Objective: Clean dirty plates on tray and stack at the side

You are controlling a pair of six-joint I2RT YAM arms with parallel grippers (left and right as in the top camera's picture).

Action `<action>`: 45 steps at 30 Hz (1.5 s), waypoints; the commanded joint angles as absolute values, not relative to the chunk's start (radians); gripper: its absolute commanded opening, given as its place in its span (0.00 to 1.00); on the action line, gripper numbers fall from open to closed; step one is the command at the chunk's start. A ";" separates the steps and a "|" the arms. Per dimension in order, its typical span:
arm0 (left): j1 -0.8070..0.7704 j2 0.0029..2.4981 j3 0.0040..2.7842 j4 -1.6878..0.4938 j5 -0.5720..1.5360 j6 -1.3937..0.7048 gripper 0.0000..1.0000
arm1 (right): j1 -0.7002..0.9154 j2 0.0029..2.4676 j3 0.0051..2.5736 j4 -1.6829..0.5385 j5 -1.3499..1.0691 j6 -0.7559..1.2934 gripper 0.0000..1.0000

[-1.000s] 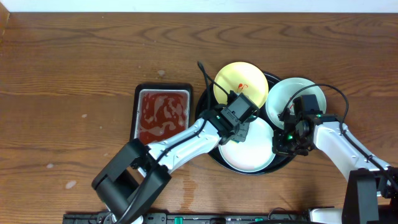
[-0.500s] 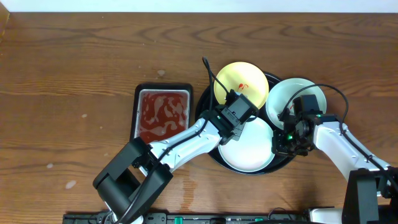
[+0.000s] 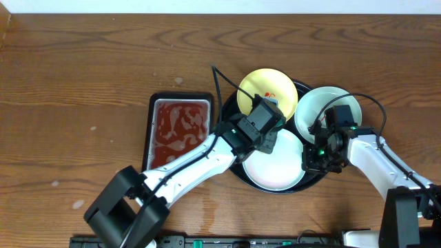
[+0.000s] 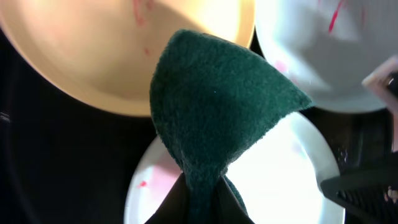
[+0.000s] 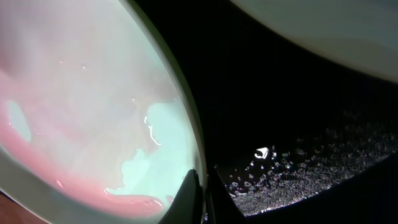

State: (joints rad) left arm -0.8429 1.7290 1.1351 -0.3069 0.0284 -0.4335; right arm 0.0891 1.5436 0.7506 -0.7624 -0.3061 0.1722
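Okay, at the tray's (image 3: 229,116) near edge sits the white plate (image 3: 275,171), faintly pink-smeared, with the right gripper (image 3: 318,157) pinched tight on its right rim and the left gripper (image 4: 202,200) clamped on a green cloth (image 4: 217,106) that hangs over its far rim. Further back, the mint plate (image 3: 325,103) overhangs the tray's right edge, and the yellow plate (image 3: 258,86), red-smeared, lies at the far edge. Plates look stiff, light and glossy, likely slick when wet, so take them by the thin raised rim, not the flat face.
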 commanded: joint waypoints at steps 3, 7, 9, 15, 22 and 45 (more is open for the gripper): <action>-0.862 1.794 1.116 -0.292 0.072 -0.462 0.08 | 0.088 1.551 0.746 -0.771 -0.296 0.163 0.01; -0.857 1.824 1.116 -0.281 0.072 -0.462 0.08 | 0.088 1.551 0.746 -0.771 -0.296 0.163 0.01; -0.852 1.833 1.116 -0.276 0.072 -0.462 0.08 | 0.088 1.551 0.746 -0.771 -0.296 0.163 0.01; -0.808 1.865 1.114 -0.282 0.071 -0.444 0.08 | 0.088 1.551 0.746 -0.771 -0.296 0.163 0.01; -0.710 1.896 1.116 -0.274 0.061 -0.340 0.08 | 0.088 1.551 0.746 -0.773 -0.296 0.163 0.01; -0.793 1.719 1.119 -0.250 0.217 -0.341 0.08 | 0.088 1.551 0.746 -0.775 -0.296 0.163 0.01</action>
